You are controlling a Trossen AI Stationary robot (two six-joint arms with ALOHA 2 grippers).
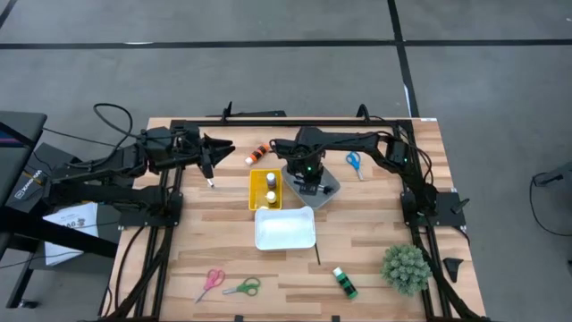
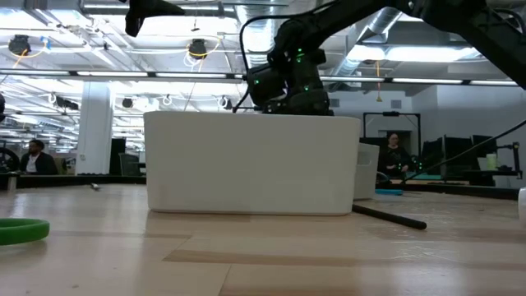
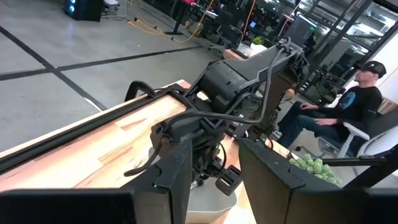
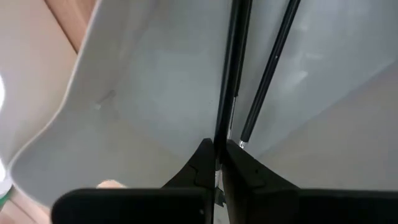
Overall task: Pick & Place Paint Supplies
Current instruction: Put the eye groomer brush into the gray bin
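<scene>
My right gripper [image 4: 216, 155] points down into a grey tray [image 1: 329, 190] at the table's middle and is shut on a thin dark paintbrush [image 4: 231, 68]. A second paintbrush [image 4: 268, 74] lies in the tray beside it. A yellow tray [image 1: 265, 201] left of the grey one holds two small bottles. An orange bottle [image 1: 259, 154] and blue scissors [image 1: 354, 161] lie on the table at the back. My left gripper [image 3: 221, 180] waits open, raised over the table's left side, with nothing between its fingers. My right gripper pinches the paintbrush's handle [image 4: 219, 134] between its two fingertips, coming from above and pointing down. The brush runs on ahead of the fingers over the grey tray's floor. I cannot tell whether its far end rests on the tray.
A white tray [image 1: 284, 229] stands in front of the yellow one. Another brush [image 1: 316, 253], a green bottle [image 1: 344, 282], pink scissors [image 1: 211, 282] and green scissors [image 1: 243, 286] lie near the front edge. A fuzzy green plant [image 1: 407, 266] sits front right.
</scene>
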